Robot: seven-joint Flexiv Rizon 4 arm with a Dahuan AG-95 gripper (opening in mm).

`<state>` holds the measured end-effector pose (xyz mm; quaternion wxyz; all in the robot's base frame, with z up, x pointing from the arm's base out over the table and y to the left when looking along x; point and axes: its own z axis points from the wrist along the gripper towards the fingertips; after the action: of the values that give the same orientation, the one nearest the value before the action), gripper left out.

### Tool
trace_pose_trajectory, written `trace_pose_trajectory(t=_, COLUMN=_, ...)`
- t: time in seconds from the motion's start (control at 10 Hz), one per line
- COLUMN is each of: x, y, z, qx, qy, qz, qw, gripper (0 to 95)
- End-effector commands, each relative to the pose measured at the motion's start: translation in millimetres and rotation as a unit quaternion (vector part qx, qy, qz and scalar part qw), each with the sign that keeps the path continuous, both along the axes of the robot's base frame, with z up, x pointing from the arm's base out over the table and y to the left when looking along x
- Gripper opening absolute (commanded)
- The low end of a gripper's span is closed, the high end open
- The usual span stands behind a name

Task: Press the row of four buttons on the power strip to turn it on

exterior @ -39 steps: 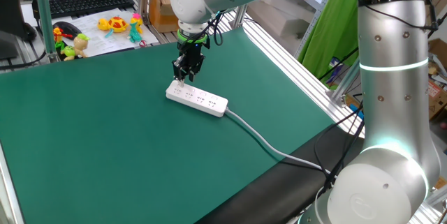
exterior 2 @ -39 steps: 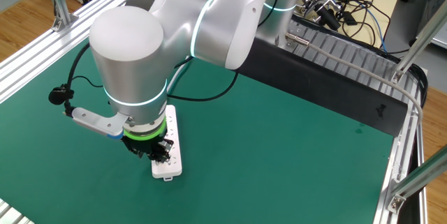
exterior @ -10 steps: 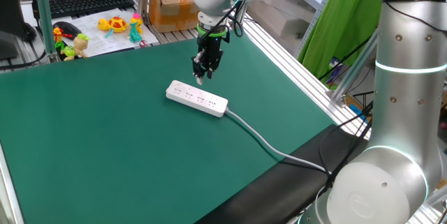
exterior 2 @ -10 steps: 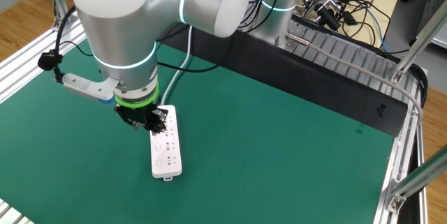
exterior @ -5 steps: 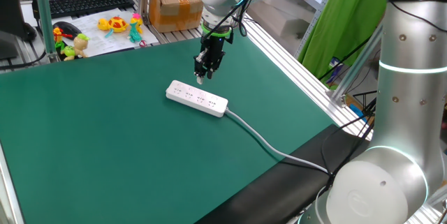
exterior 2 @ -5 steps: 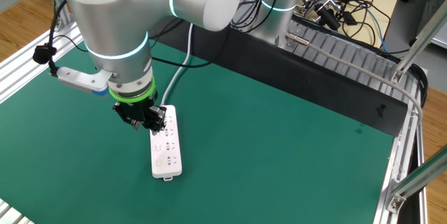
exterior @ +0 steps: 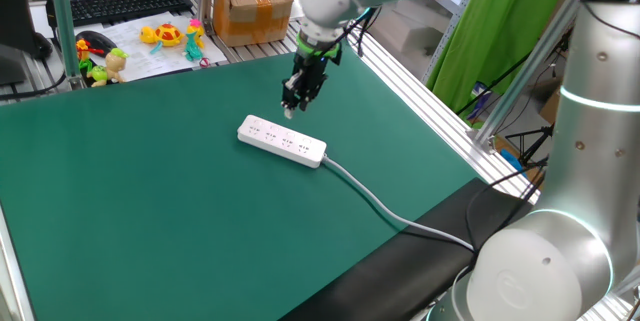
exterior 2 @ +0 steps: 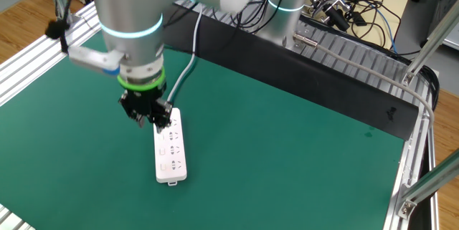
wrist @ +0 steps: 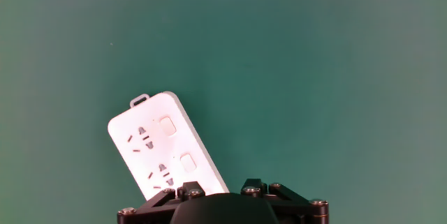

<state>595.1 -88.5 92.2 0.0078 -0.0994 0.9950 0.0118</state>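
Note:
The white power strip (exterior: 282, 141) lies flat on the green mat, and its grey-white cable (exterior: 385, 209) trails off toward the near right edge. My gripper (exterior: 291, 109) hangs in the air above and slightly behind the strip, clear of it. In the other fixed view the gripper (exterior 2: 152, 120) hovers over the cable end of the power strip (exterior 2: 171, 155). The hand view looks down on the power strip (wrist: 157, 151), where two of the buttons (wrist: 167, 126) show beside socket holes; the rest are hidden under the hand. The fingertips show in the fixed views.
A black keyboard (exterior: 130, 4), small toys (exterior: 165, 34) and a cardboard box (exterior: 245, 6) sit beyond the mat's far edge. Aluminium rails (exterior: 420, 101) border the mat on the right. Loose cables (exterior 2: 344, 4) lie behind the far rail.
The gripper has risen and drifted away from the strip, up and to the right in one fixed view. The power strip has not moved.

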Motion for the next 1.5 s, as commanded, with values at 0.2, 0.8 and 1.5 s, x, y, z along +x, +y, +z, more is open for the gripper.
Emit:
trace_pose_trajectory(t=0.2, x=-6.7, y=-3.5, z=16.3, qx=0.001, qy=0.003, qz=-0.001, qw=1.0000, gripper=38.0)
trace_pose_trajectory(t=0.8, x=-34.3, y=1.6, z=33.1, qx=-0.012, qy=-0.010, qz=-0.023, qw=0.9996, gripper=38.0)
trace_pose_trajectory(t=1.5, x=-46.8, y=18.8, z=35.9, qx=-0.025, qy=-0.013, qz=-0.039, qw=0.9988, gripper=38.0)
